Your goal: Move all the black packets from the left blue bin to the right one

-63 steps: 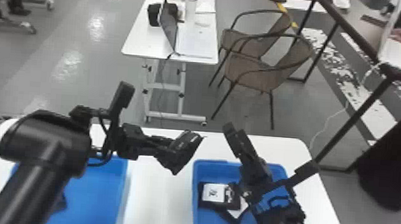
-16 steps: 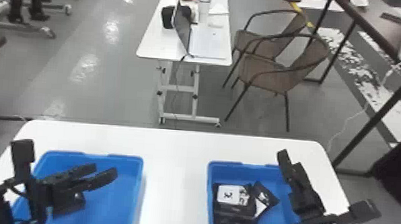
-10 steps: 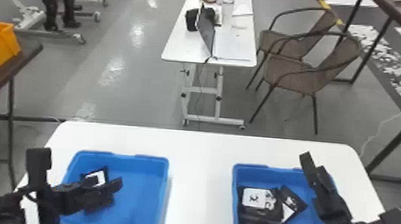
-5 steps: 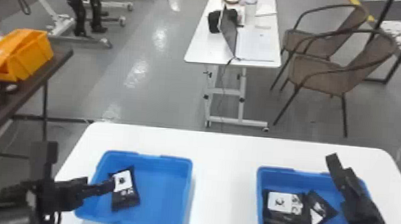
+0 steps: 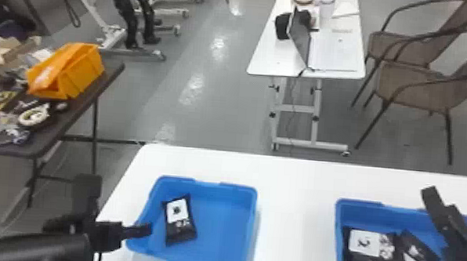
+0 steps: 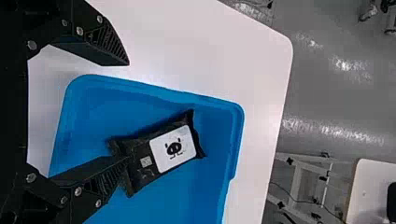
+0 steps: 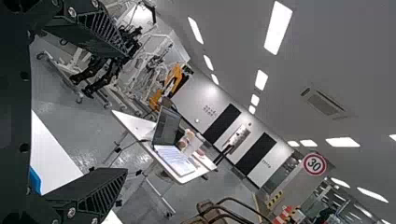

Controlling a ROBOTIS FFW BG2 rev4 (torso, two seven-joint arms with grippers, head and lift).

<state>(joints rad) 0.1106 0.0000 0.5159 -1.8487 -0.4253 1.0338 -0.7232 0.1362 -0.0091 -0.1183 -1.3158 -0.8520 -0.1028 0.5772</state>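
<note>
A black packet (image 5: 180, 222) lies inside the left blue bin (image 5: 224, 225), near its left edge. There the left gripper (image 5: 119, 206) has its fingers apart, one overlapping the packet's end, contact unclear. The right gripper (image 7: 127, 112) is spread too.

Bright light comes from glowing ceiling panels (image 7: 279, 27) high above the laptop (image 5: 300, 40), with patches of white glare on the grey floor (image 5: 192, 90) to its left, while nearer the robot than the laptop the white tabletop (image 5: 295, 191) looks pale, softly shadowed beside the left bin (image 5: 222, 225).
</note>
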